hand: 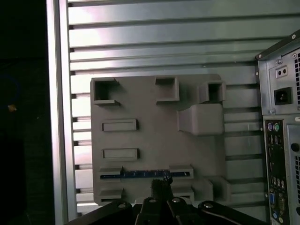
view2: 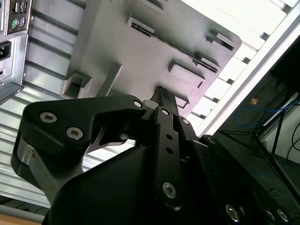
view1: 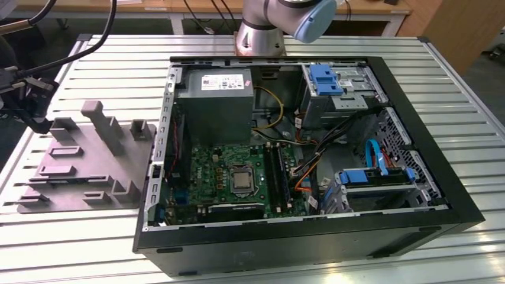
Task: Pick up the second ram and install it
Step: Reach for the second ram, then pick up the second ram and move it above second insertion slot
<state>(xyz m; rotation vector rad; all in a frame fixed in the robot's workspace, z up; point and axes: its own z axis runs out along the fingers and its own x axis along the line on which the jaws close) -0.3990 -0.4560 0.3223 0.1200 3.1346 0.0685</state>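
One thin blue strip, the second ram (hand: pixel 145 174), sat in a slot of the gray holder (hand: pixel 140 98) in the first wrist view, with the gripper (hand: pixel 161 183) well above it. The gripper was closed on nothing. An off-centre hold could tilt the strip and jam it. In the second wrist view the gripper's body hid the ram. In the exterior view the slot rails (view1: pixel 276 168) inside the case (view1: pixel 316 236) were plainly visible.
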